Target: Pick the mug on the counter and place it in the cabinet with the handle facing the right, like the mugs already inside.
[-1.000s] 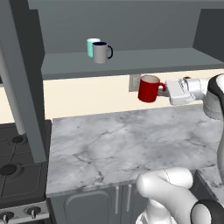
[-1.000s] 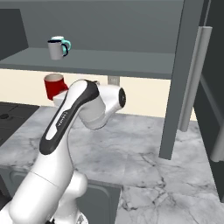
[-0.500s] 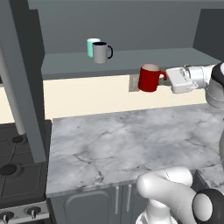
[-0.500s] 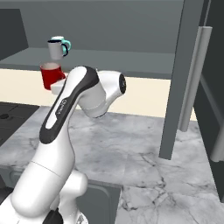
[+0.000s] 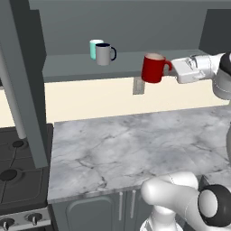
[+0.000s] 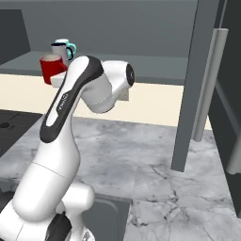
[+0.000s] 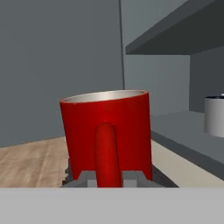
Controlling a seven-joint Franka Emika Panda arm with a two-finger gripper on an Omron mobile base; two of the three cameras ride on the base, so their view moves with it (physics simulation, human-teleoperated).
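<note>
The red mug point(image 5: 153, 68) hangs upright in the air, level with the front edge of the cabinet's grey shelf point(image 5: 128, 63), well above the marble counter point(image 5: 135, 144). My gripper point(image 5: 172, 69) is shut on its red loop handle point(image 7: 106, 151), which points right toward my hand. In the right base view the red mug point(image 6: 50, 68) sits at the tip of my arm, just in front of the shelf point(image 6: 155, 66). The hand view looks straight at the handle, with the pale inside rim point(image 7: 105, 95) above it.
A grey mug with a dark handle point(image 5: 105, 54) and a teal mug point(image 5: 94, 48) behind it stand on the shelf to the left of the red mug. The open cabinet door point(image 5: 20, 81) hangs at the left, over the black stove point(image 5: 18, 171). Another door point(image 6: 195, 80) stands right.
My gripper has lifted the red mug upward, from below the shelf edge to level with it, and shifted it slightly left toward the cabinet. The shelf mugs have not moved.
</note>
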